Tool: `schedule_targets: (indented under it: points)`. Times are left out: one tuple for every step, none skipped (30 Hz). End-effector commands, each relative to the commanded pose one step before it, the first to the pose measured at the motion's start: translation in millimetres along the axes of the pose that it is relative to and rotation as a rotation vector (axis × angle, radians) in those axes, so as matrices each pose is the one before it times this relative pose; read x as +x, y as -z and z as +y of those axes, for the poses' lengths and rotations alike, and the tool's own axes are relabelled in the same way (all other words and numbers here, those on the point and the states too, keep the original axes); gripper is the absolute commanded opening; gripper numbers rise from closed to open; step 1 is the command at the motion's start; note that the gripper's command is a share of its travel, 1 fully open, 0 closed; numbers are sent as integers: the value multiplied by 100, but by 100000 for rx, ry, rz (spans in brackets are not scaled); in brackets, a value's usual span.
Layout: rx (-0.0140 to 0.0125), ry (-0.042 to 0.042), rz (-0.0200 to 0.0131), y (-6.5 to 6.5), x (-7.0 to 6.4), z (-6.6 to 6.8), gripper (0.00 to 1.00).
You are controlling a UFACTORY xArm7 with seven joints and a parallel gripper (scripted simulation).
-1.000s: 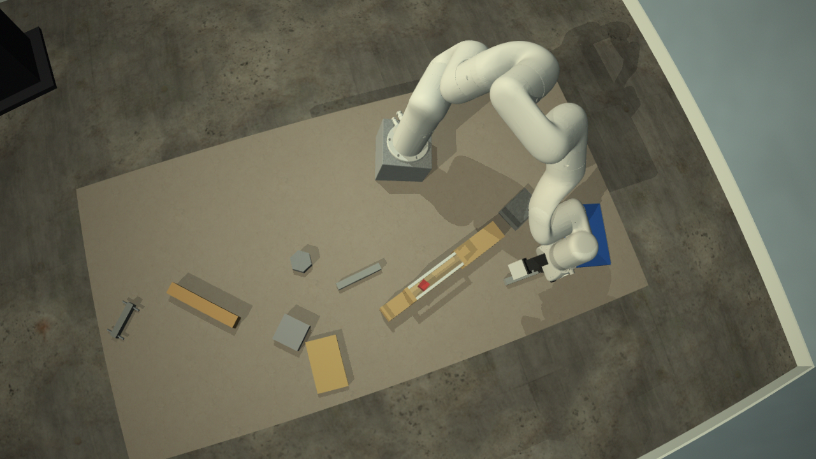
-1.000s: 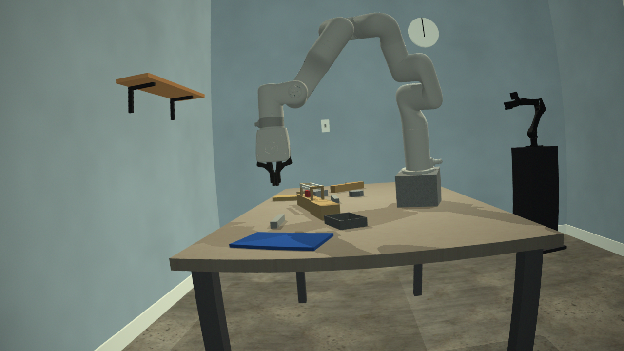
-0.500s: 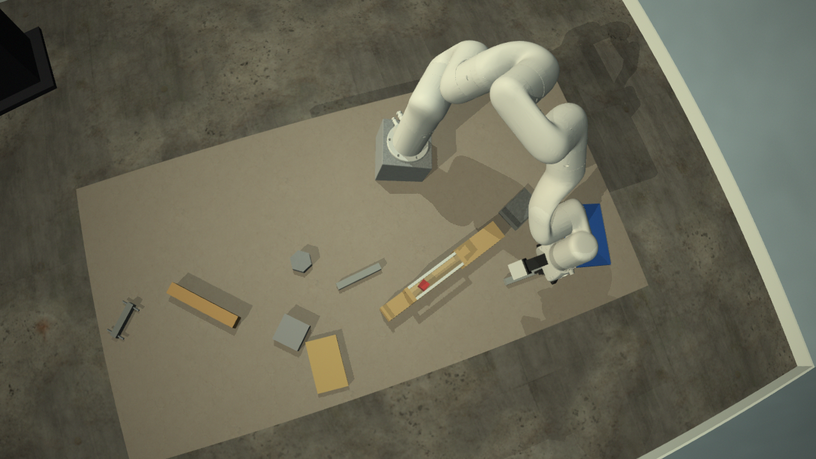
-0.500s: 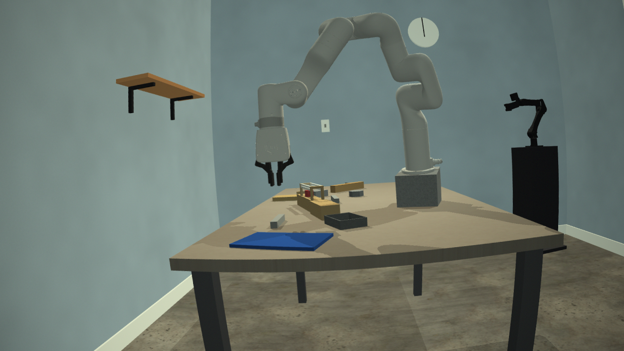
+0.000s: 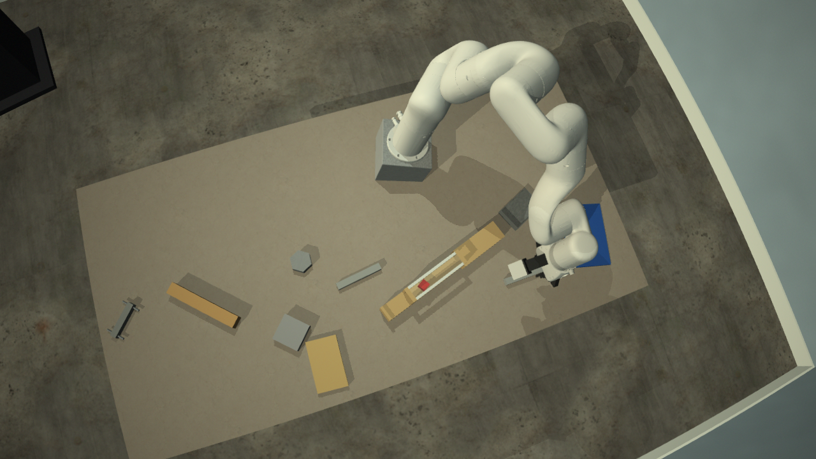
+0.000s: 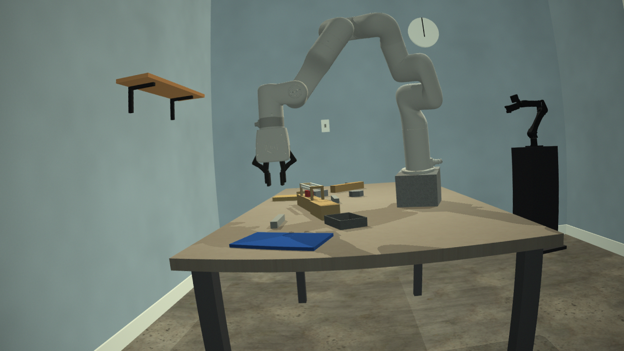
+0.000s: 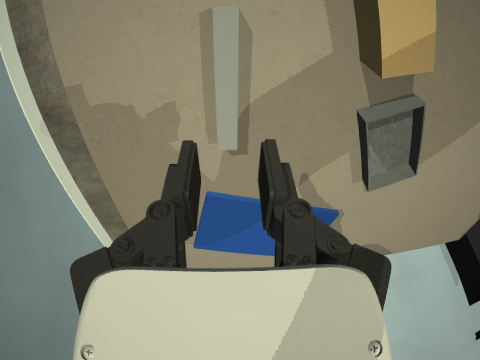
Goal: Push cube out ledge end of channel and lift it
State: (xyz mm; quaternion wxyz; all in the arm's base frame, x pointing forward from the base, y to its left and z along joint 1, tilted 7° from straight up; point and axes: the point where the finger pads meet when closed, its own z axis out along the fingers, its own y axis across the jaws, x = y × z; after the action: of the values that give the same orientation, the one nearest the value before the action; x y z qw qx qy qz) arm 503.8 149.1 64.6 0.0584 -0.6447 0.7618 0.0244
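Observation:
A small red cube [image 5: 423,284] [image 6: 307,192] sits inside the tan channel [image 5: 484,240] [image 6: 318,205] [image 7: 400,7] between its white rails, nearer the lower-left end. My gripper [image 5: 519,269] [image 6: 274,179] [image 7: 228,163] hangs well above the table to the right of the channel, fingers pointing down, partly open and empty. Straight below it lies a loose grey bar [image 5: 506,280] [image 6: 277,221] [image 7: 227,74], lined up between the fingertips but far beneath them.
A dark grey tray [image 5: 516,208] [image 6: 344,222] [image 7: 363,154] stands at the channel's upper-right end. A blue mat [image 5: 596,228] [image 6: 279,240] [image 7: 230,223] lies by the table edge. Further left lie a second grey bar [image 5: 359,275], a hexagon [image 5: 300,261], a tan beam [image 5: 202,305], a grey block [image 5: 291,332] and a tan plate [image 5: 326,363].

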Motion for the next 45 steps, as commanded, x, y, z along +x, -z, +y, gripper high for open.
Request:
schedule_targets:
  points:
    - [411,-26,-204,177,-53,-159,38]
    - [0,0,0,0,0,0,38]
    - [0,0,0,0,0,0,38]
    - [0,0,0,0,0,0,38]
    - [0,0,0,0,0,0,38]
    - [0,0,0,0,0,0,38]
    - [0,0,0,0,0,0,38]
    - [0,0,0,0,0,0,38]
    - [0,0,0,0,0,0,38]
    - [0,0,0,0,0,0,38]
    - [0,0,0,0,0,0,38]
    - [0,0,0,0,0,0,38]
    - [0,0,0,0,0,0,38]
    - [0,0,0,0,0,0,38]
    - [0,0,0,0,0,0,38]
    - [0,0,0,0,0,0,38]
    - [0,0,0,0,0,0,38]
    - [0,0,0,-7,0,0,38]
    - [-1,1,0,-48,0,-1,38]
    - [-1,1,0,-118,-1,-3,38]
    - [-3,1,1,-208,0,-5,38]
    - [0,0,0,0,0,0,38]
    - [0,0,0,0,0,0,38]
    - [-1,1,0,-308,-1,-7,38]
    - [0,0,0,-409,-1,-9,38]
    - [0,0,0,-505,-2,-11,38]
    - [0,0,0,-588,-2,-13,38]
    - [0,-1,0,-656,-2,-14,38]
    - [0,1,0,-704,-3,-16,38]
    - [0,-1,0,-732,-2,-16,38]
    - [0,1,0,-735,-3,-17,38]
    - [0,-1,0,-719,-2,-16,38]
    - [0,1,0,-681,-3,-16,38]
    - [0,0,0,-625,-2,-14,38]
    - [0,0,0,-553,-2,-12,38]
    - [0,0,0,-468,-2,-11,38]
    - [0,1,0,-375,-1,-9,38]
    - [0,0,0,-280,-1,-6,38]
    - [0,0,0,0,0,0,38]
    - [0,0,0,0,0,0,38]
    - [0,0,0,-188,-1,-4,38]
    - [0,-1,0,-107,0,-2,38]
    - [0,0,0,-43,0,-1,38]
    - [0,0,0,-7,0,0,38]
    - [0,0,0,-3,0,0,38]
